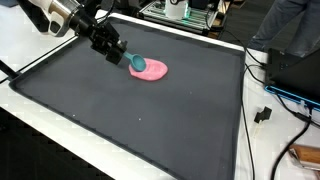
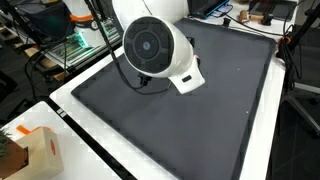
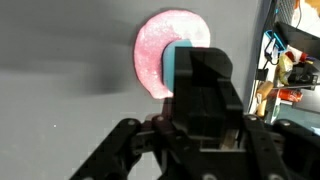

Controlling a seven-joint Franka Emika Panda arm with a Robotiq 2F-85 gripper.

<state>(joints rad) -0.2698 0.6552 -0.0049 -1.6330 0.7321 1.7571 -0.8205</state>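
My gripper [image 1: 113, 48] is shut on the handle of a teal spoon [image 1: 138, 66]. The spoon's bowl rests on or just over a flat piece of pink dough [image 1: 153, 72] at the far middle of the black mat [image 1: 130, 120]. In the wrist view the gripper [image 3: 205, 95] holds the teal spoon [image 3: 180, 62] in front of the round pink dough [image 3: 152, 50]. In an exterior view the arm's white wrist joint [image 2: 155, 45] hides the gripper, the spoon and the dough.
The black mat [image 2: 200, 120] covers most of the white table. Cables and a black box [image 1: 290, 80] lie off the mat's side. A cardboard box [image 2: 35, 150] stands at a table corner. Shelves with equipment stand behind the table.
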